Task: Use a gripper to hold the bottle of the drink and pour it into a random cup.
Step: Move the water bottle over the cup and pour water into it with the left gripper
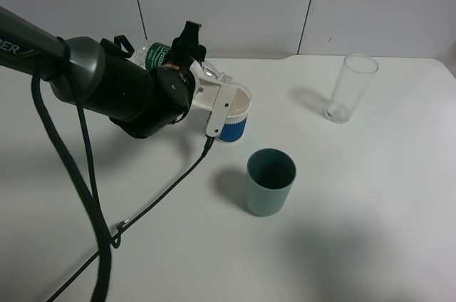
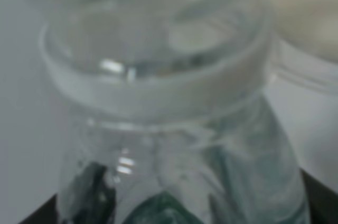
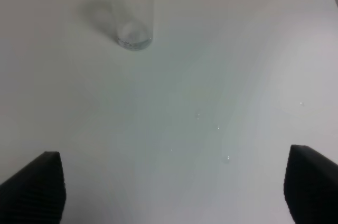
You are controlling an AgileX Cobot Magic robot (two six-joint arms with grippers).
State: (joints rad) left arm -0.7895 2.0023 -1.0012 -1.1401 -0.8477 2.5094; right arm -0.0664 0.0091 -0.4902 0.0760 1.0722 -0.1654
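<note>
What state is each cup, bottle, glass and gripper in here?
White paper cup with blue band: upright.
Small clear plastic bottle with green label: gripped, tilted neck-first toward that cup.
Left black-fingered gripper: shut on the bottle.
Grey-green cup: upright, looks empty.
Tall clear glass: upright, looks empty.
Right gripper: open, holding nothing.

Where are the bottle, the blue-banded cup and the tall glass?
bottle (image 1: 158,56): high view, green label.
blue-banded cup (image 1: 234,129): high view, blue band.
tall glass (image 1: 351,87): high view, side wall.

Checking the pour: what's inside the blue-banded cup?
Only a strip of white inner wall shows at the cup's rim. The left claw and the tilted bottle cover the rest, so no liquid level can be seen.
</note>
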